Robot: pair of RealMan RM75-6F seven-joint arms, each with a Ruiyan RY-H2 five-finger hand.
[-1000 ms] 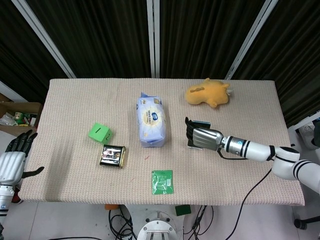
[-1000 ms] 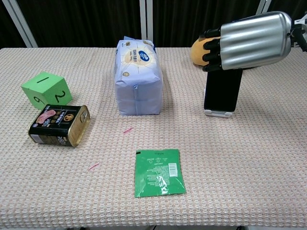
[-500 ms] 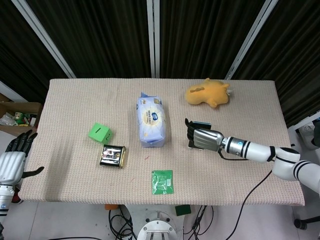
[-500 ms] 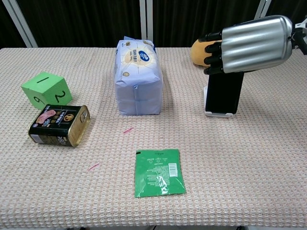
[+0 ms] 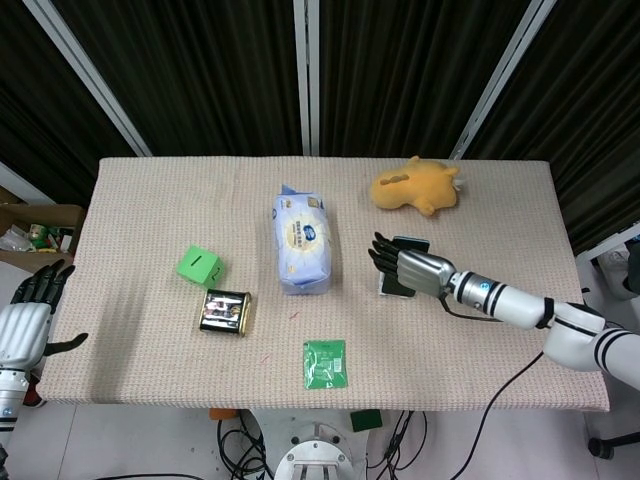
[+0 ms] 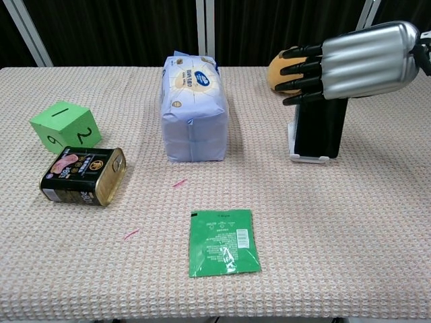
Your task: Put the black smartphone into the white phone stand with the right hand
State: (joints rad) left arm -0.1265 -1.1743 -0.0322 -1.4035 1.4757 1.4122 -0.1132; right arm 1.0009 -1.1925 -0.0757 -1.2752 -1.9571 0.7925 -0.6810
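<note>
On the beige woven tablecloth (image 6: pixel 350 222) sit a green numbered cube (image 6: pixel 65 126) just behind a black tin can lying on its side (image 6: pixel 83 176), a blue-and-white tissue pack (image 6: pixel 194 108), a flat green sachet (image 6: pixel 223 241) and a yellow plush toy (image 5: pixel 415 186).

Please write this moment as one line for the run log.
phone: upright in stand | right hand: open, fingers spread above phone | left hand: open, off table edge
</note>
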